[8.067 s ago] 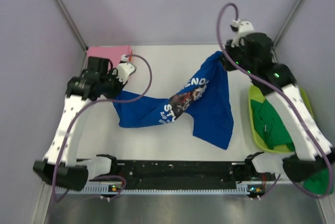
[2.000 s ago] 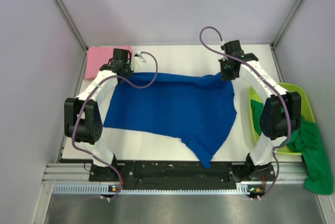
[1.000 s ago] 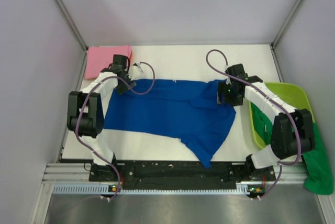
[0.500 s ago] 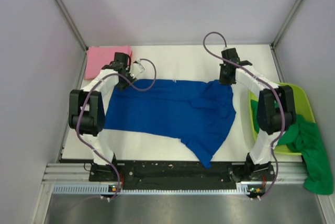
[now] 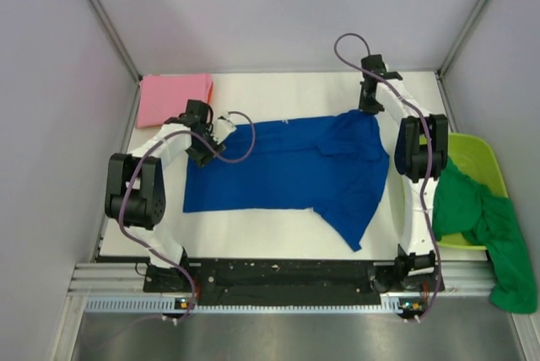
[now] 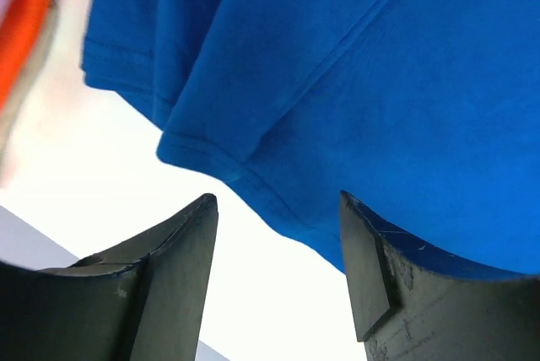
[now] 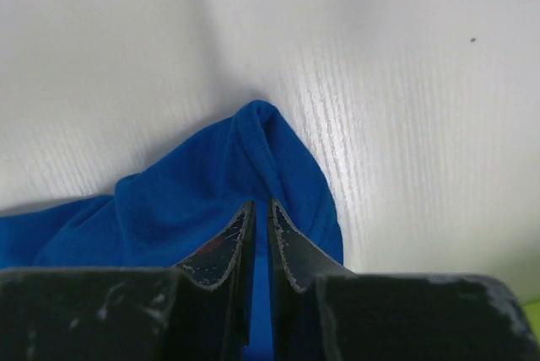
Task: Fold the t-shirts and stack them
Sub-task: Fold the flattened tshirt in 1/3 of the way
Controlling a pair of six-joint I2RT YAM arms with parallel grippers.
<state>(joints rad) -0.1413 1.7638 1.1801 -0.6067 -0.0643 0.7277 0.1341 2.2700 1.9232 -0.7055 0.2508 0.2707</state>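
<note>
Your right gripper (image 7: 261, 209) clamps the blue shirt (image 5: 295, 163) at one o'clock; left gripper (image 6: 277, 205) gapes over its nine o'clock hem; green shirt (image 5: 468, 205) overhangs the three o'clock tub (image 5: 488, 148).

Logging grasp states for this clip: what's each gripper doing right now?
Left gripper: open, gripping nothing.
Right gripper: shut on the royal blue cloth t-shirt.
</note>
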